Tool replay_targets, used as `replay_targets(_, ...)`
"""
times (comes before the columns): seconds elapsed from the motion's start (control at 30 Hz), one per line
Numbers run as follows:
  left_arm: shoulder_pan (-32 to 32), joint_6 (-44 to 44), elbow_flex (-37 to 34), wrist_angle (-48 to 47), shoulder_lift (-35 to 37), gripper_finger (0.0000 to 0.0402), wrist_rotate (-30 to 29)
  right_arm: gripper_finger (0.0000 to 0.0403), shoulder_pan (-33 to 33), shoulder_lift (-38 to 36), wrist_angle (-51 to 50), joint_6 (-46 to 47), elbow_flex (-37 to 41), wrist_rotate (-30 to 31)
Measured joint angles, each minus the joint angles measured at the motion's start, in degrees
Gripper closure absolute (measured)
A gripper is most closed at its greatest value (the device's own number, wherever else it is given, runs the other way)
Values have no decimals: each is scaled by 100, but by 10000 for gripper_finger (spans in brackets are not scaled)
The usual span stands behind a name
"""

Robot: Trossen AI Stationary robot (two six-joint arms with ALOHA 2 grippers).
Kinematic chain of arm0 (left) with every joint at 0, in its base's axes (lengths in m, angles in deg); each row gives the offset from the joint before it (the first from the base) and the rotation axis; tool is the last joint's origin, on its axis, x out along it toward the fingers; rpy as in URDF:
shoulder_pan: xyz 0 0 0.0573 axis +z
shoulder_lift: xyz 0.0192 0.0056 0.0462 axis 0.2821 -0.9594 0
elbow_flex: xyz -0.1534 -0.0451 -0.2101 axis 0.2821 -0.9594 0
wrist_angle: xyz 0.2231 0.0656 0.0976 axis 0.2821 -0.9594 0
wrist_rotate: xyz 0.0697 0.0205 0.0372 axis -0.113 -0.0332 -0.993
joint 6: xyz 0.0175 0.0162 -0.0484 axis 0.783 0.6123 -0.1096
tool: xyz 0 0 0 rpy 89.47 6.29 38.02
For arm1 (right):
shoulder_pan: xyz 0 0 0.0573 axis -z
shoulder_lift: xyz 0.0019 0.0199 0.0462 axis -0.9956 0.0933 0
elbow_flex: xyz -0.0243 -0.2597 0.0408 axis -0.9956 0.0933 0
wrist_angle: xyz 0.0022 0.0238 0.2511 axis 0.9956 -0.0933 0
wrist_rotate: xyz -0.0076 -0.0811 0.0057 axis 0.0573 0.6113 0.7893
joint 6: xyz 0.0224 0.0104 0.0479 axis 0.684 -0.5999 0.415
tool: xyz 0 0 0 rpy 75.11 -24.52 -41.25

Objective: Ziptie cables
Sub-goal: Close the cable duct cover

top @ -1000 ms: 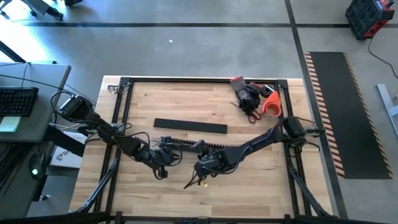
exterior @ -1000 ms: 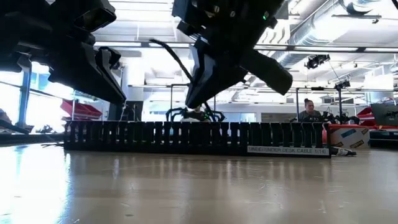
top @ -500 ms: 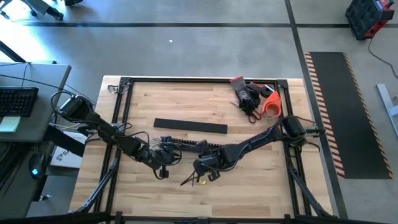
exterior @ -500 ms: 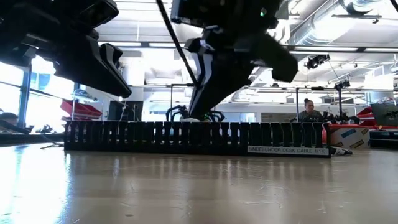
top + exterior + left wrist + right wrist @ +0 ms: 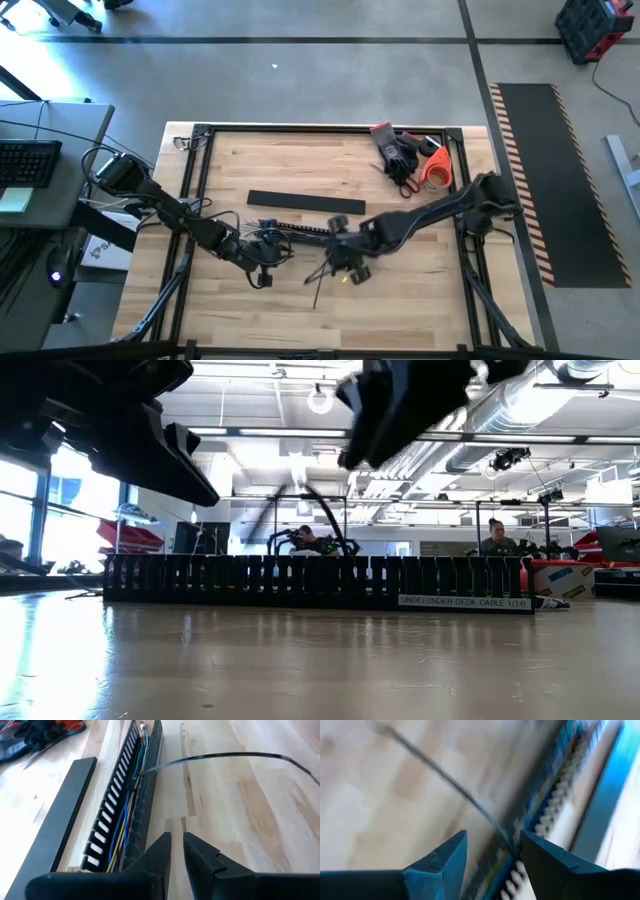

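The wooden table point(image 5: 420, 290) holds a black slotted rail point(image 5: 131, 805) with the cables point(image 5: 126, 815) lying inside it. A thin black tie point(image 5: 225, 756) sticks out from the rail. The right gripper point(image 5: 490, 865) is open and holds nothing. The left gripper point(image 5: 176, 851) is nearly closed on nothing. The tying step looks unfinished; next, a gripper probably must catch that loose tie end.

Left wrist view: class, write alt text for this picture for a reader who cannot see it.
A black slotted rail lies on a light wooden table, with thin coloured cables running along inside it. A thin dark strap arcs from the rail out over the wood. The left end effector sits beside the rail with a narrow gap between its fingers, holding nothing.
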Motion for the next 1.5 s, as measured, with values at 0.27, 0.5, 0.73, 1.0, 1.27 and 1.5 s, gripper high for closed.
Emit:
replay_targets(0.27,183,225,-10,15,0,358,-13,244,975,-1248,2307,177,2331,163)
replay_targets(0.5,678,501,-868,1528,94,357,-3,251,2267,-1056,6185,569,3673,-503)
replay_targets(0.73,944,920,-1051,1425,1196,357,-59,193,3000,253,6183,275,2572,-1950)
replay_targets(1.0,894,-351,-1051,-817,2277,357,-669,84,2969,1780,5918,-214,935,-2003)
replay_targets(1.27,355,-1681,-1465,-1042,2341,357,-984,63,2943,2870,5429,-148,-240,-1827)
replay_targets(1.5,-110,-2195,-1645,-1023,2337,357,-1675,81,2947,3220,4988,-101,-613,-1805)
